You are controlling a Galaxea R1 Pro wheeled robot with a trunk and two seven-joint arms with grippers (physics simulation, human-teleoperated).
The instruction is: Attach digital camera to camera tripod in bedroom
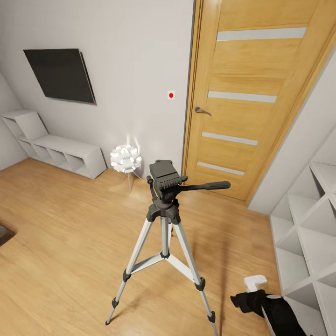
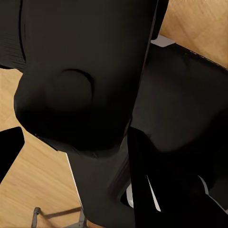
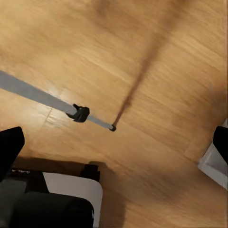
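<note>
The camera tripod point(image 1: 164, 233) stands on the wood floor in the middle of the bedroom, silver legs spread and its black side handle point(image 1: 205, 185) pointing right. A chunky dark block, the tripod's own head with no camera on it, sits on top of the legs with no gripper touching it. My right gripper point(image 1: 247, 293) hangs low at the right of the tripod, well below the tripod's head. In the right wrist view this gripper point(image 3: 114, 142) is open and empty above the floor, with one tripod leg point(image 3: 42, 97) beyond it. Dark robot body crowds the left wrist view, where one fingertip point(image 2: 8, 152) sits wide at the edge.
An oak door point(image 1: 242, 102) with frosted strips stands behind the tripod. White cubby shelves point(image 1: 308, 242) line the right wall close to my right arm, and more point(image 1: 56, 151) sit under the black wall TV point(image 1: 60, 74). A white spiky-ball lamp point(image 1: 125, 157) is by the door.
</note>
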